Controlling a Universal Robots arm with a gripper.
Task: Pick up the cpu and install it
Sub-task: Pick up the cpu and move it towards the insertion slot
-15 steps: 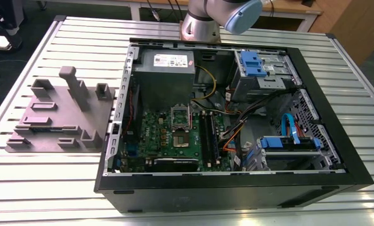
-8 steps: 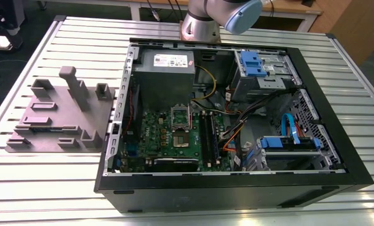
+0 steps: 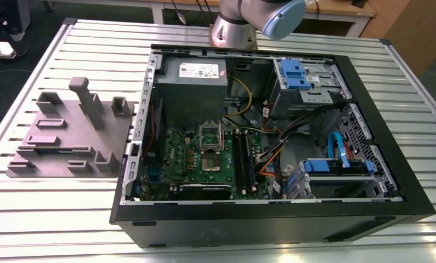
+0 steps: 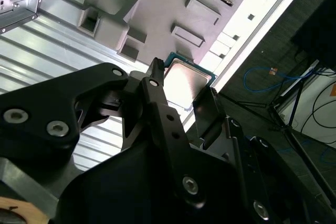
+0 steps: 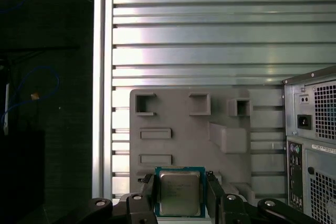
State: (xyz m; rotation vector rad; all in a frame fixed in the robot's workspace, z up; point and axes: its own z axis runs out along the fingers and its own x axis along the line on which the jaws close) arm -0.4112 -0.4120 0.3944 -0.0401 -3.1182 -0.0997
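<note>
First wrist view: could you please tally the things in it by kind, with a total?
cpu: 1
gripper, shut on the cpu: 1
grey fixture plate: 1
computer case: 1
slatted table: 1
Total: 5

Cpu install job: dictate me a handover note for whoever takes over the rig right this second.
Pincer: shut on the cpu, with a finger on either side in both wrist views.
Cpu: held above the grey fixture plate, apparently lifted clear of it. The plate sits beside the open computer case.
Done: the pick-up.
Left: the install; the cpu is not yet on the motherboard.
</note>
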